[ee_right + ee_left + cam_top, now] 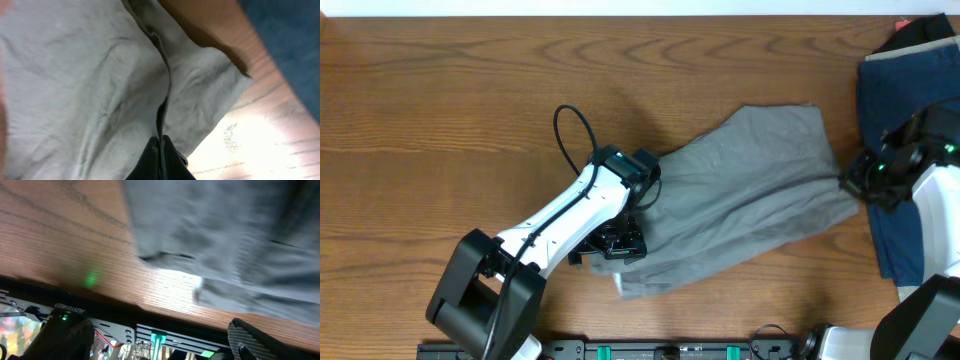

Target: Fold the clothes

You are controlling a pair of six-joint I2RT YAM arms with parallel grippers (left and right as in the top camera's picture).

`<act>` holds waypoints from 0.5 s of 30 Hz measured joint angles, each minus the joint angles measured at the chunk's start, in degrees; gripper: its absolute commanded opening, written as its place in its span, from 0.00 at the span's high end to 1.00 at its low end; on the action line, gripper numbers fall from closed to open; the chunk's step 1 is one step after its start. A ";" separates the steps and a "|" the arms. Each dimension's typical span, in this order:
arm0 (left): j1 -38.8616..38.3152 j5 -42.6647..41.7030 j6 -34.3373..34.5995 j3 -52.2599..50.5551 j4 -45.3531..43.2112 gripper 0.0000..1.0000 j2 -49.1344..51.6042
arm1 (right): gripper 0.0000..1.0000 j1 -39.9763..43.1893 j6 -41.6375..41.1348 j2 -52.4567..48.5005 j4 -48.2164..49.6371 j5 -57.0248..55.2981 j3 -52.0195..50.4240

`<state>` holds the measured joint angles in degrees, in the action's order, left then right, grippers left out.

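Observation:
The light grey shorts (750, 200) lie spread and rumpled across the middle of the wooden table. My left gripper (620, 243) is at their lower left edge. In the left wrist view its fingers (160, 339) are wide apart with nothing between them, and the shorts (225, 240) lie just beyond, blurred. My right gripper (852, 183) is at the shorts' right edge. In the right wrist view its fingers (161, 146) are shut on a raised fold of the grey cloth (75, 90).
A larger dark blue garment (895, 90) lies at the right edge of the table, close to my right arm; it also shows in the right wrist view (295, 40). The table's front edge and a black rail (165, 335) are just below my left gripper.

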<state>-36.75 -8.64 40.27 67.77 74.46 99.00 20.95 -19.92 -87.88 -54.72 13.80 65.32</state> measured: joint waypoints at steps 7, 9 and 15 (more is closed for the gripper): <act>0.00 0.00 0.00 0.00 0.02 0.14 0.00 | 0.99 0.00 0.02 0.02 -3.41 -3.48 5.07; 0.00 0.02 0.00 0.00 0.02 0.14 0.00 | 0.99 0.00 0.00 0.02 -3.74 -4.92 5.57; 0.00 0.02 0.00 0.00 0.02 0.14 0.00 | 0.99 0.09 0.00 0.00 -6.23 -8.15 10.51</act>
<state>-36.75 -8.62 40.27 67.77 74.48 99.00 21.04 -19.92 -87.88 -60.95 5.65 75.83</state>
